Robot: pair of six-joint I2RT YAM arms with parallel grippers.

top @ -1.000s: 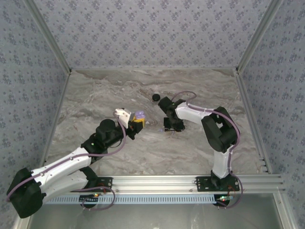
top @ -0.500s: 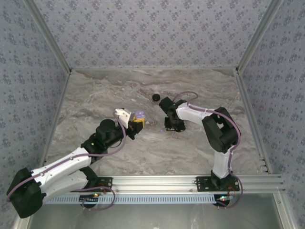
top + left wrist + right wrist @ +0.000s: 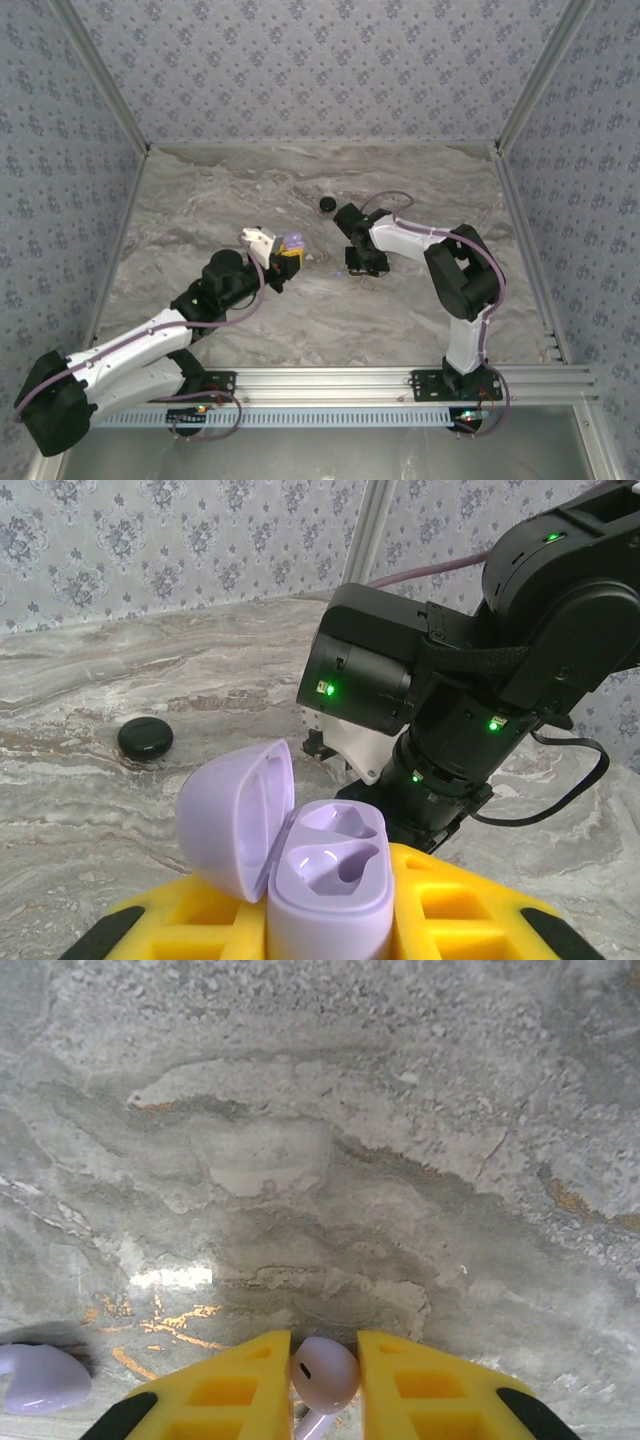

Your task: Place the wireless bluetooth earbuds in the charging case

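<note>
The two arms are bolted at the near edge of the bench (image 3: 300, 320). The left arm reaches in from the near left corner. Its left claw (image 3: 285, 254) is closed most of the way on the lilac charging case (image 3: 335, 885). The case stands upright between the yellow fingers (image 3: 455, 910) and touches both of them. Its lid (image 3: 238, 818) is flipped open to the left. Two hollow cups show inside the case.

Just past the case, a bit to the right, the right arm bends down to the bench. Small green lights glow on it. The right claw (image 3: 324, 1350) points straight down and is almost closed. A lilac earbud (image 3: 325, 1375) sits between its two yellow tips and touches both, so the claw has it pinched. I cannot tell if the bud is lifted or rests on the bench. A second lilac earbud (image 3: 40, 1378) lies on the bench at the left edge of the right wrist view, apart from the claw.

Farther back, a black round puck (image 3: 327, 204) lies flat on the bench, by itself, beyond both claws. Behind it stand the walls (image 3: 320, 70) with a little flower pattern.
</note>
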